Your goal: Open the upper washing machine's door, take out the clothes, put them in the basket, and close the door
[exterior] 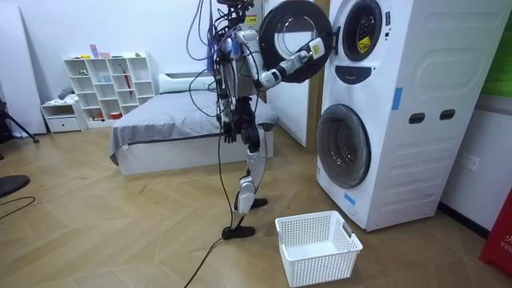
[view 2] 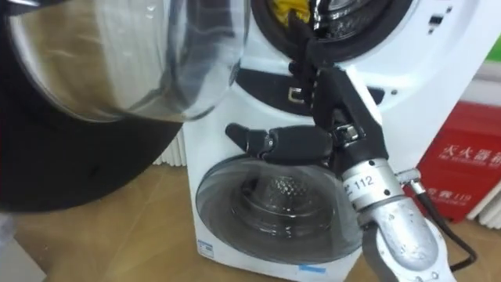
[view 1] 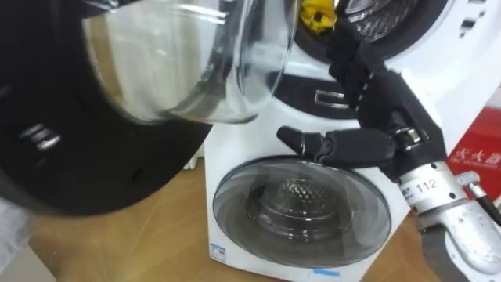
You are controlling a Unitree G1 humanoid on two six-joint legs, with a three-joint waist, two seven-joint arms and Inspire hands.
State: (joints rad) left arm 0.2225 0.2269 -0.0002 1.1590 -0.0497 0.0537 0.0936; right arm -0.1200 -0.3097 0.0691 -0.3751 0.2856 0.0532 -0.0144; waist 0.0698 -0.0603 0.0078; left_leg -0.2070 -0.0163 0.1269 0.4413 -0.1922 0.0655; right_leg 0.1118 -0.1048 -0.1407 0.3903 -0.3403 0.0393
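Pale wood in a herringbone pattern covers the floor (exterior: 120,232) of this bedroom, with a grey-covered bed (exterior: 176,128) and a white shelf unit (exterior: 108,88) against the far wall. The robot stands in front of the white stacked washing machine (exterior: 416,88). A white plastic basket (exterior: 318,246) sits on the floor just beside the machine. The upper door (exterior: 292,40) is swung wide open, and the lower door (view 1: 301,207) is closed. The right hand (view 1: 391,117) reaches up to the upper opening with its fingers straight and its thumb out, gripping nothing. A yellow cloth (view 1: 317,14) lies inside the drum, just beside the fingertips. Small blue stickers mark the machine's front, and a red thing (view 1: 481,157) beside it carries white characters.
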